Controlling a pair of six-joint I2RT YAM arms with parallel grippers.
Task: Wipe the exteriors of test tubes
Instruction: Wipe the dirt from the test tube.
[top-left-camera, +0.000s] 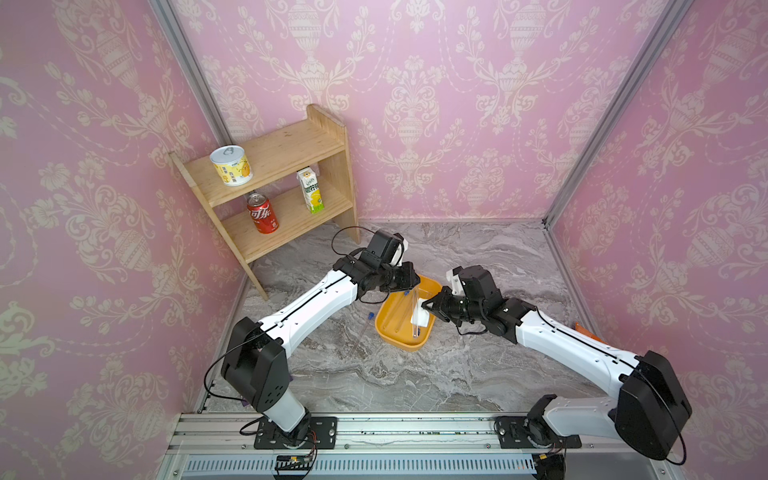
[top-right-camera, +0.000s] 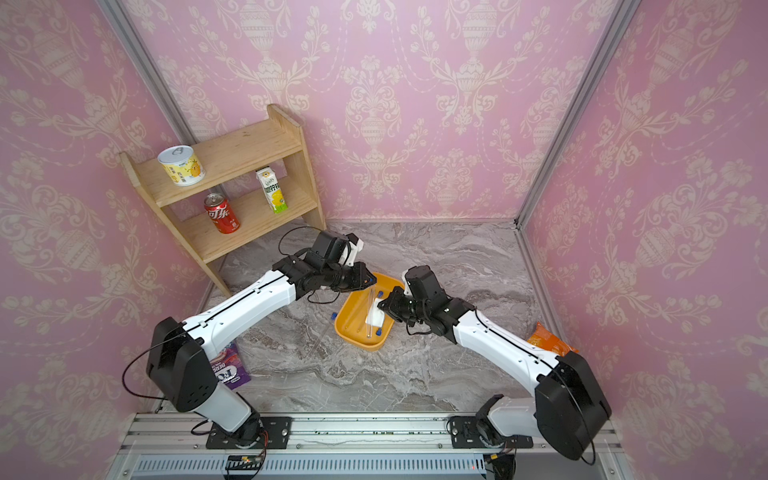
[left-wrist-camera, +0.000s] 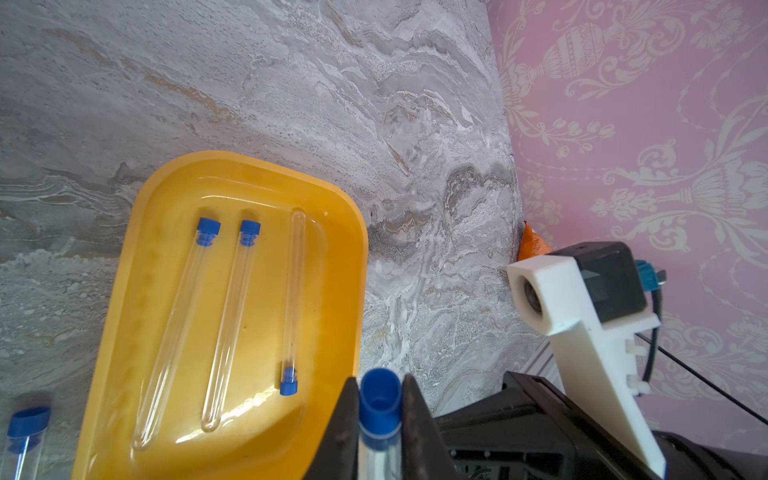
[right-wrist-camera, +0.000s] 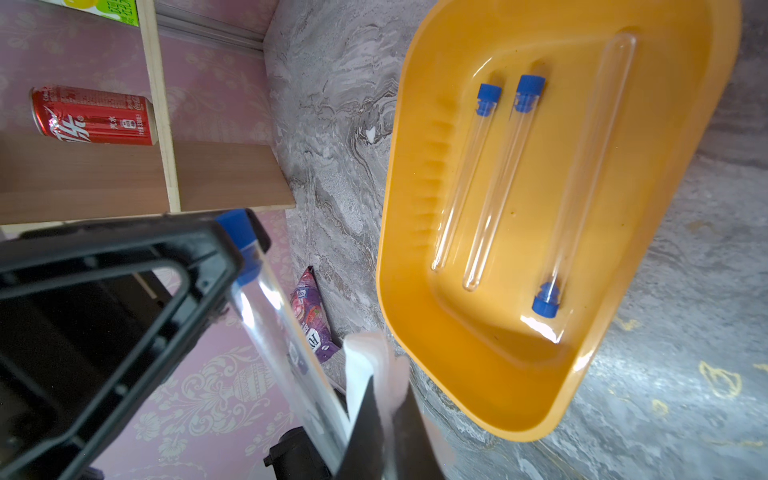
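Marbled surface (top-left-camera: 415, 374): left gripper (left-wrist-camera: 380, 382) pinches one test tube (right-wrist-camera: 270, 316), right gripper (right-wrist-camera: 386, 399) clamps the white pad (right-wrist-camera: 365, 361) beside it. Three tubes (left-wrist-camera: 232, 316) lie in the tray (left-wrist-camera: 124, 332); probably midway

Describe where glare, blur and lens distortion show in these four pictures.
In both top views the wide lens splays the wall posts outward. In the left wrist view bright glare sits on the yellow tray floor. In the right wrist view the held test tube and white pad are blurred, close to the lens, while the tray is sharp.
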